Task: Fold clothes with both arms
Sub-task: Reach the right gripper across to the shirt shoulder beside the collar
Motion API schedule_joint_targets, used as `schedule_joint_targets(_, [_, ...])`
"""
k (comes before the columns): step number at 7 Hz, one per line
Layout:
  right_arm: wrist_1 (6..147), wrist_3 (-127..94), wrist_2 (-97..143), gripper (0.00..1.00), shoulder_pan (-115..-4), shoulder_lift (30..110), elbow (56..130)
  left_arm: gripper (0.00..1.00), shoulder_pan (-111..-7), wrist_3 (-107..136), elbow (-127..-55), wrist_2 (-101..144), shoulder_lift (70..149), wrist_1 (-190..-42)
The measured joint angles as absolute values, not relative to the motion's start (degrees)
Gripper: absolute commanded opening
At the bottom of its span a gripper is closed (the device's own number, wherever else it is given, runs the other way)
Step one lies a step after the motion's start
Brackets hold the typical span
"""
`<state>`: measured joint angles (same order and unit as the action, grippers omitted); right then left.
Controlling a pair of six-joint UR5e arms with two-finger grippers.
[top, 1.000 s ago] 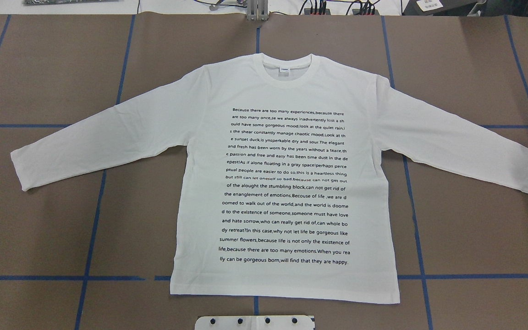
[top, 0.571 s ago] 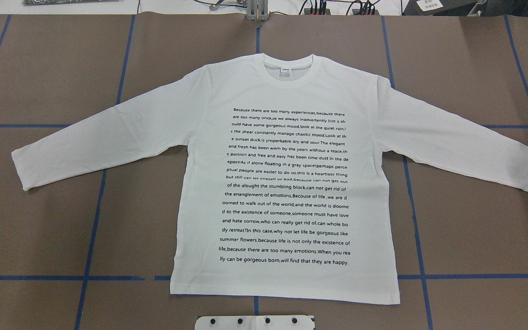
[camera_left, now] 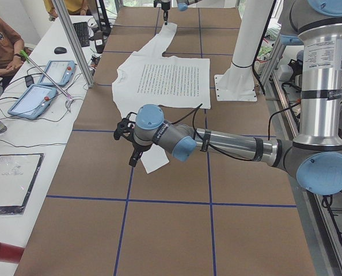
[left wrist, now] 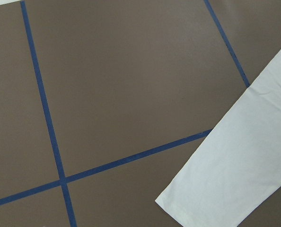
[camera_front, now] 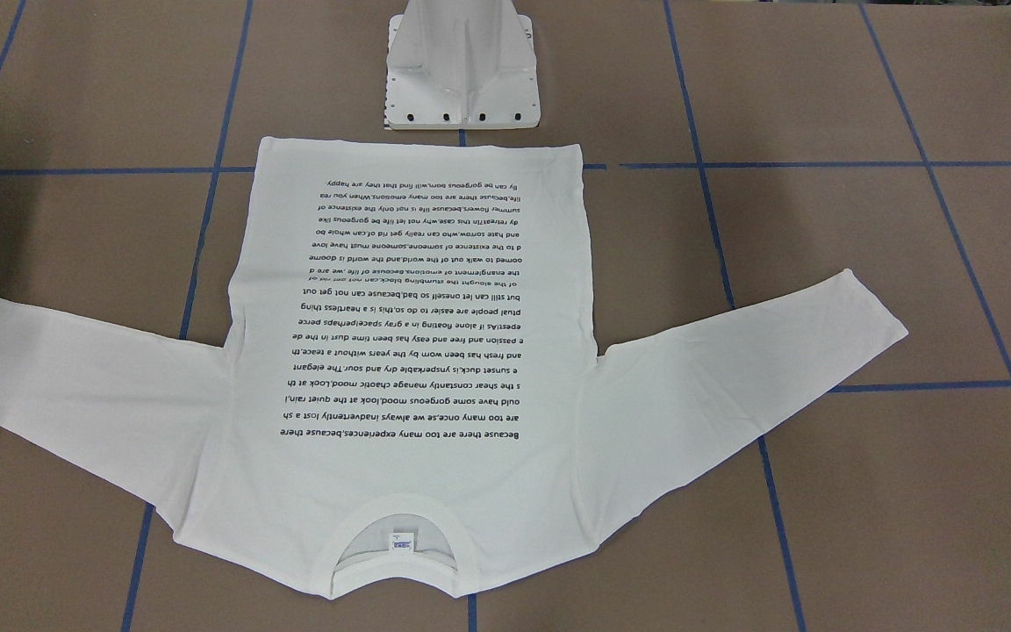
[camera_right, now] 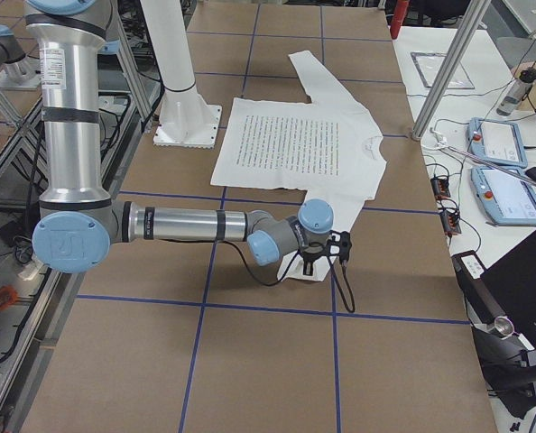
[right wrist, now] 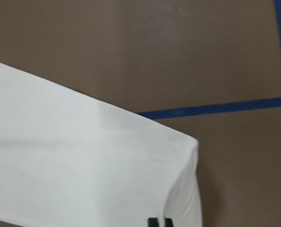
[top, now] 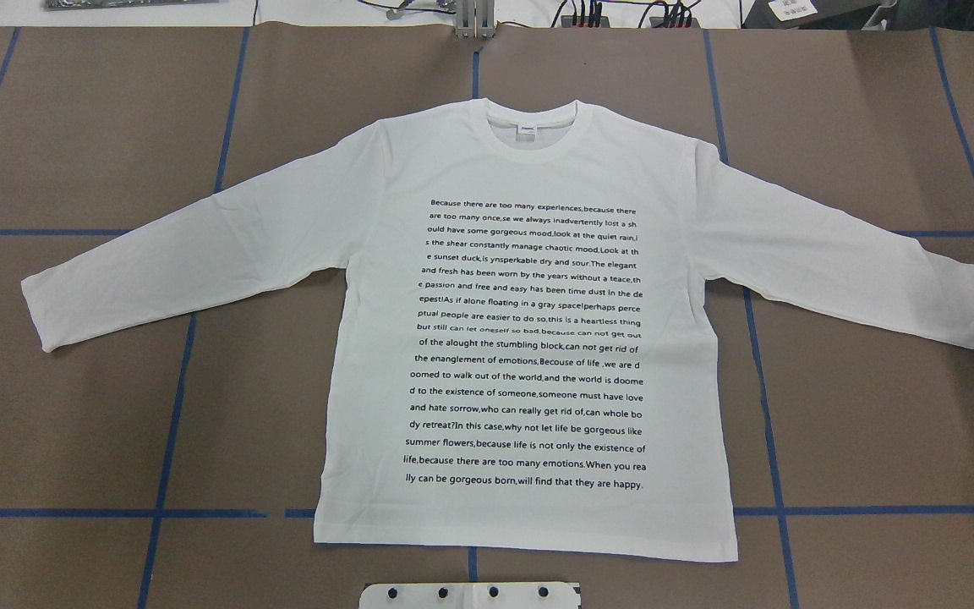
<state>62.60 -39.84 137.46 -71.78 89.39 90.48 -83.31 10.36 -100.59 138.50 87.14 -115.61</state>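
While both arms stretch low across the brown table [top: 73, 127], the white long-sleeved shirt [top: 369, 254] lies flat in the middle of it. Its hem is just beside the white pedestal base [camera_front: 462, 70] and its collar points away from the robot. You see the printed side up: a block of black text lines [top: 529, 347] fills the front, and a small blue-and-white label [top: 527, 129] sits inside the crew neck. Both sleeves are spread wide and slant toward the hem side, and the cloth is smooth with only faint creases. The left gripper [camera_left: 132, 155] hangs near the left cuff [camera_left: 154, 162], and the right gripper [camera_right: 311, 260] is over the right cuff [right wrist: 178, 161]. The left one is empty, though you cannot tell how far open it is, while the right one is closed on the cuff and lifting it.
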Motion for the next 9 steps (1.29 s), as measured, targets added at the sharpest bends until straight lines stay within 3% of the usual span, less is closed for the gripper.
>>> schedule_joint_targets(1, [62.7, -47.9, 137.9, 0.00, -68.9, 85.8, 93.3, 1.00, -83.3, 10.3, -100.4, 138.5, 87.2, -115.6])
schedule_joint_targets(3, [62.8, -67.5, 134.8, 0.00, -59.1, 70.8, 92.3, 0.99, -83.2, 10.4, -100.0, 138.7, 87.3, -115.7])
schedule_joint_targets(6, [62.9, -86.5, 121.2, 0.00, -45.3, 45.8, 79.4, 1.00, -83.0, 10.6, -99.7, 138.5, 87.7, -115.7])
schedule_joint_targets(9, [62.4, -89.4, 110.9, 0.00, -36.7, 29.6, 65.7, 1.00, -82.9, 10.6, -99.7, 137.7, 88.0, -115.6])
